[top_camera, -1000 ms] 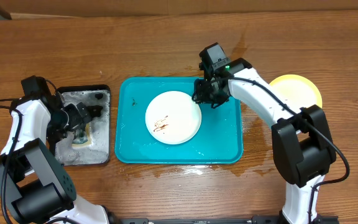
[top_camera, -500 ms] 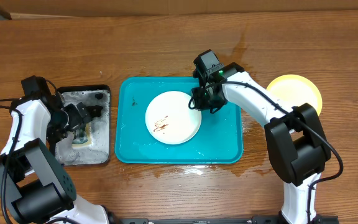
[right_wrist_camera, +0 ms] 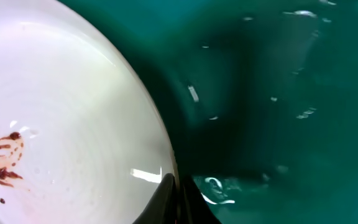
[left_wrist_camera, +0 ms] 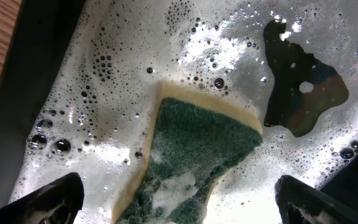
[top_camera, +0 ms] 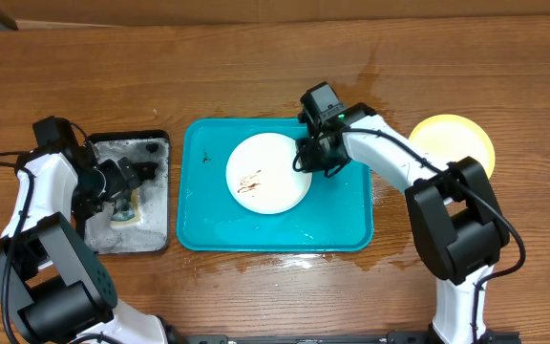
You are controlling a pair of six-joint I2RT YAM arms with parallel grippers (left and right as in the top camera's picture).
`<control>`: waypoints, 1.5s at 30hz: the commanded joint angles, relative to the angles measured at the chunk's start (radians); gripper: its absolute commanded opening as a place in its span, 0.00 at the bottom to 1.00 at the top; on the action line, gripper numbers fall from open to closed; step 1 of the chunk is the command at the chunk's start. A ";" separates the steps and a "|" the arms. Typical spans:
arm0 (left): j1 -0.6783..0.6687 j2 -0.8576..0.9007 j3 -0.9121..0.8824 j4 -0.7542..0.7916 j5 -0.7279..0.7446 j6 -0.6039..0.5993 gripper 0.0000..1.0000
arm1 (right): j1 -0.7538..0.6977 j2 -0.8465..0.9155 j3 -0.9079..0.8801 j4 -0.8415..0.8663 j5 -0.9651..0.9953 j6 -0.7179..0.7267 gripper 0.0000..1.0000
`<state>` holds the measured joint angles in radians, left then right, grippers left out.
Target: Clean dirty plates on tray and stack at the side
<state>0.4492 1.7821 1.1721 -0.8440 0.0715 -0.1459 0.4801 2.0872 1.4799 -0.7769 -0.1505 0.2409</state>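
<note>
Smeared white plate on turquoise tray

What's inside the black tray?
A green-and-yellow sponge lies in white soapy foam inside the black tray. The foam covers most of the tray's bottom, and suds hide part of the sponge.

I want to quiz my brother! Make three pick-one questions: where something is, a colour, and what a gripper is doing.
1. Where is the smeared round white plate? A on the turquoise rectangular plastic tray B on the floor C on a shelf
2. What colour is the other round plate, off the tray? A blue B pale yellow C red
3. The right gripper is: A wide open B holding a spoon C shut on the white plate's rim
Answers: A, it lies within the tray; B, it looks yellow; C, it pinches the rim.
</note>
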 commanded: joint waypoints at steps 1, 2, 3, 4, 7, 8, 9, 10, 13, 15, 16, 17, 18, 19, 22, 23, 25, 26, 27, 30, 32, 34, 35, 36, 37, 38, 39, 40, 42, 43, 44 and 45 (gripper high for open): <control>-0.005 -0.021 0.010 0.000 0.007 0.019 1.00 | -0.051 0.003 0.010 -0.058 0.019 0.242 0.04; -0.005 -0.021 0.010 0.000 0.007 0.019 1.00 | -0.057 0.003 0.009 -0.095 0.019 0.325 0.04; -0.005 -0.021 0.010 0.000 0.007 0.019 1.00 | -0.058 0.003 0.008 -0.127 0.018 0.391 0.04; -0.005 -0.021 0.010 0.000 0.007 0.019 1.00 | -0.058 0.003 0.005 -0.151 0.018 0.436 0.04; -0.005 -0.021 0.010 0.000 0.007 0.019 1.00 | -0.039 0.003 -0.004 -0.183 -0.004 0.440 0.08; -0.005 -0.021 0.010 0.000 0.007 0.019 1.00 | -0.031 0.003 -0.004 -0.183 -0.004 0.426 0.20; -0.005 -0.021 0.010 0.000 0.007 0.019 1.00 | -0.025 0.003 -0.003 -0.179 -0.004 0.397 0.44; -0.005 -0.021 0.010 0.000 0.007 0.019 1.00 | -0.024 0.002 0.003 -0.176 -0.004 0.367 0.57; -0.005 -0.021 0.010 0.000 0.007 0.019 1.00 | -0.027 0.002 0.022 -0.185 -0.008 0.313 0.66; -0.005 -0.021 0.010 0.000 0.007 0.019 1.00 | -0.027 0.002 0.022 -0.192 -0.007 0.275 0.67; -0.005 -0.021 0.010 0.000 0.007 0.019 1.00 | -0.027 0.002 0.021 -0.200 -0.006 0.267 0.68; -0.005 -0.021 0.010 0.000 0.007 0.019 1.00 | -0.027 0.002 0.020 -0.206 -0.006 0.254 0.68; -0.005 -0.021 0.010 0.000 0.007 0.019 1.00 | -0.027 0.002 0.020 -0.209 -0.006 0.243 0.68; -0.005 -0.021 0.010 0.002 0.007 0.019 1.00 | -0.027 0.002 0.020 -0.209 -0.006 0.235 0.69; -0.005 -0.021 0.010 0.056 0.007 0.019 1.00 | -0.027 0.002 0.020 -0.192 -0.007 0.233 0.73; -0.005 -0.021 0.010 0.069 0.007 0.018 1.00 | -0.027 0.002 0.020 -0.187 -0.007 0.233 0.73; -0.005 -0.021 0.010 0.059 0.048 -0.021 1.00 | -0.027 0.002 0.020 -0.186 -0.007 0.233 0.73; -0.005 -0.021 0.010 0.004 0.084 -0.038 1.00 | -0.027 0.002 0.020 -0.187 -0.007 0.233 0.73; -0.005 -0.021 0.010 -0.052 0.099 -0.037 1.00 | -0.027 0.002 0.020 -0.186 -0.007 0.233 0.74; -0.005 -0.021 0.009 -0.028 0.098 -0.037 1.00 | -0.028 0.002 0.020 -0.182 -0.007 0.233 0.74; -0.005 -0.021 0.009 -0.042 0.109 -0.037 1.00 | -0.028 0.002 0.020 -0.175 -0.007 0.233 0.74; -0.005 -0.020 0.008 -0.021 0.192 -0.005 0.93 | -0.028 0.002 0.020 -0.165 -0.007 0.233 0.74; -0.008 -0.020 0.008 -0.011 0.219 0.026 0.83 | -0.028 0.002 0.020 -0.164 -0.007 0.233 0.74; -0.015 -0.020 0.008 0.000 0.213 0.041 0.82 | -0.028 0.002 0.020 -0.164 -0.007 0.233 0.74; -0.026 -0.020 0.008 0.009 0.192 0.050 0.82 | -0.028 0.002 0.020 -0.164 -0.008 0.234 0.74; -0.041 -0.020 0.007 0.019 0.162 0.050 0.83 | -0.027 0.002 0.020 -0.164 -0.008 0.234 0.74; -0.057 -0.020 0.007 0.031 0.131 0.050 0.83 | -0.026 0.002 0.020 -0.164 -0.008 0.234 0.74; -0.073 -0.020 0.007 0.046 0.103 0.050 0.84 | -0.025 0.002 0.020 -0.163 -0.008 0.234 0.75; -0.105 -0.020 0.007 0.090 0.035 0.051 0.84 | -0.024 0.002 0.020 -0.155 -0.008 0.254 0.75; -0.121 -0.020 0.007 0.102 0.004 0.060 0.82 | -0.024 0.002 0.019 -0.148 -0.008 0.258 0.75; -0.138 -0.020 0.007 0.105 -0.027 0.067 0.81 | -0.024 0.002 0.019 -0.143 -0.007 0.257 0.75; -0.154 -0.020 0.007 0.104 -0.053 0.074 0.81 | -0.024 0.002 0.019 -0.137 -0.007 0.256 0.75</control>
<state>0.3435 1.7821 1.1732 -0.7460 0.1387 -0.1162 0.4580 2.0869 1.4868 -0.9302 -0.1593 0.4889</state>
